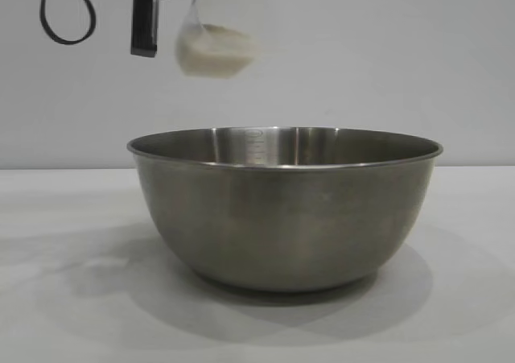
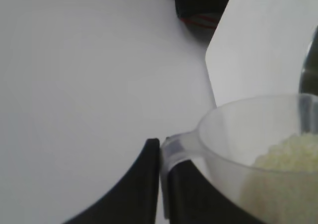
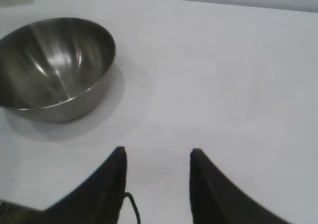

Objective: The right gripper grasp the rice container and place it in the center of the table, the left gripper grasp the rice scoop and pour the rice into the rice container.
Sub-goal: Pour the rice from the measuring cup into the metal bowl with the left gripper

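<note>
The rice container (image 1: pixel 283 210), a large steel bowl, stands on the white table (image 1: pixel 64 242) and shows empty in the right wrist view (image 3: pixel 54 67). Above its left rim hangs the rice scoop (image 1: pixel 217 33), a clear plastic cup tilted and partly filled with white rice (image 1: pixel 216 53). My left gripper (image 2: pixel 160 149) is shut on the scoop's small handle (image 2: pixel 176 149), with the rice (image 2: pixel 293 154) lying in the cup. Only its dark finger (image 1: pixel 145 25) shows at the top of the exterior view. My right gripper (image 3: pixel 156 157) stands open over bare table, away from the bowl.
A dark cable (image 1: pixel 64 17) loops down from the left arm at the top left. A dark object with a red stripe (image 2: pixel 201 10) and a white board (image 2: pixel 263 40) lie beyond the scoop in the left wrist view. Bare white table surrounds the bowl.
</note>
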Controlling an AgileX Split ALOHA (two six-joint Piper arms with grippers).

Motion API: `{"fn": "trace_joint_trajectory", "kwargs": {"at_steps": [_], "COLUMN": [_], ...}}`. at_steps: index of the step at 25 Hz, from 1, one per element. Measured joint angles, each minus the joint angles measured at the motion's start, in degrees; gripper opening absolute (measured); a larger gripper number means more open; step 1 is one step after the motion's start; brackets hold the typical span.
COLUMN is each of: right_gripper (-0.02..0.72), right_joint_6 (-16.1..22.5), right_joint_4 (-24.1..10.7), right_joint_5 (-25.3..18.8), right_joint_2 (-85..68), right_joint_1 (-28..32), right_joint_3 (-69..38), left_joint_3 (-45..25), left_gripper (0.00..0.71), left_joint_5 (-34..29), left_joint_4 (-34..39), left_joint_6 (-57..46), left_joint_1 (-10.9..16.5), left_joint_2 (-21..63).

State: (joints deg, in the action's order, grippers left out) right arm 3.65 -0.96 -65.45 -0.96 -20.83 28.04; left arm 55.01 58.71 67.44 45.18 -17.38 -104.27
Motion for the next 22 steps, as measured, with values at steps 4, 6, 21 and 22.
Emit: {"fn": "trace_joint_trajectory", "kwargs": {"at_steps": [4,6,21,22], "right_gripper": [0.258,0.258,0.258,0.258], "right_joint_6": [0.0,0.0,0.0,0.0], "right_joint_4": [0.0,0.0,0.0,0.0], "right_joint_5": [0.0,0.0,0.0,0.0], "right_joint_2": [0.0,0.0,0.0,0.0], "right_joint_1": [0.0,0.0,0.0,0.0], "right_joint_3": [0.0,0.0,0.0,0.0], "left_joint_3": [0.0,0.0,0.12,0.12], "left_gripper": [0.0,0.0,0.0,0.0], "left_joint_5": [-5.53,-6.6,-9.34,-9.34], "left_joint_4": [0.65,0.17,-1.33,-0.92], "left_joint_6": [6.75,9.51,23.06,23.51], "left_joint_1": [-2.66,-3.5,-5.78,-5.78], "left_joint_2": [0.0,0.0,2.75,3.23]}}
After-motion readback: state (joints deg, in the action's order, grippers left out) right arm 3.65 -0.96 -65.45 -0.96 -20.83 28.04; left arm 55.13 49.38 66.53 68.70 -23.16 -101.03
